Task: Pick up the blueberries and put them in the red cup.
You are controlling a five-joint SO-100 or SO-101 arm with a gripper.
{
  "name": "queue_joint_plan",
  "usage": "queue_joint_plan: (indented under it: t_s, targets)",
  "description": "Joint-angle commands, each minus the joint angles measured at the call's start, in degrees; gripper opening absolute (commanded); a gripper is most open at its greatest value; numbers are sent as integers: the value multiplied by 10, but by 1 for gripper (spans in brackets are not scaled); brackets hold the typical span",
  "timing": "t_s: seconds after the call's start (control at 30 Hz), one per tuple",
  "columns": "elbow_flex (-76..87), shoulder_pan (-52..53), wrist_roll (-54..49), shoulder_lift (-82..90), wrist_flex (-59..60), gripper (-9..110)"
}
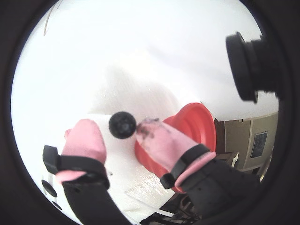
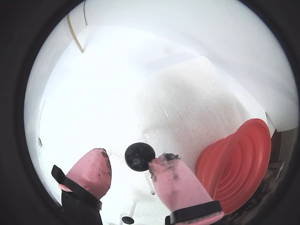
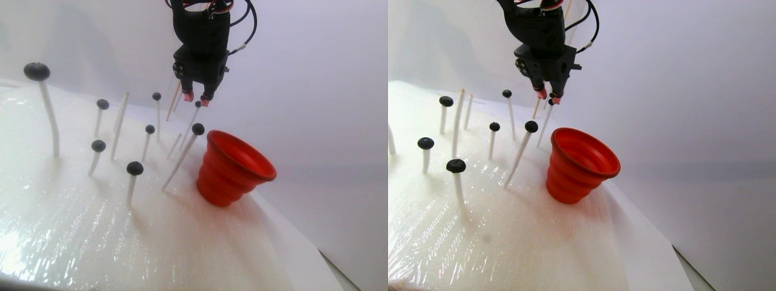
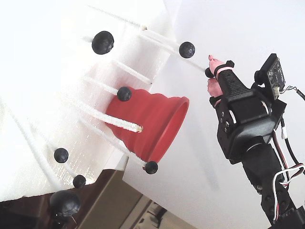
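No writing shows anywhere; the white foam bed (image 3: 91, 230) spreads wide and bare below the gripper (image 1: 123, 140); the red cup (image 3: 233, 167) stands upright just beside it, near the bed's edge; the pink-tipped jaws are spread around one of the blueberries (image 1: 123, 124), which touches one fingertip (image 1: 157, 136); other berries top white sticks (image 3: 50, 115) nearby.

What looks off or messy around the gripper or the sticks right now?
The gripper's pink fingertips carry dark smears, likely berry juice. One stick beside the red cup leans far over, and a stick in front of the cup has no blueberry.
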Motion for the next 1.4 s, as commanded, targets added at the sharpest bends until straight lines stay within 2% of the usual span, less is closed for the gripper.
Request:
queue_joint_plan:
  t_s: [0.0, 1.37]
  targets:
    - [-38, 33, -5, 9, -16, 16]
    - [-28, 44, -36, 17, -34, 10]
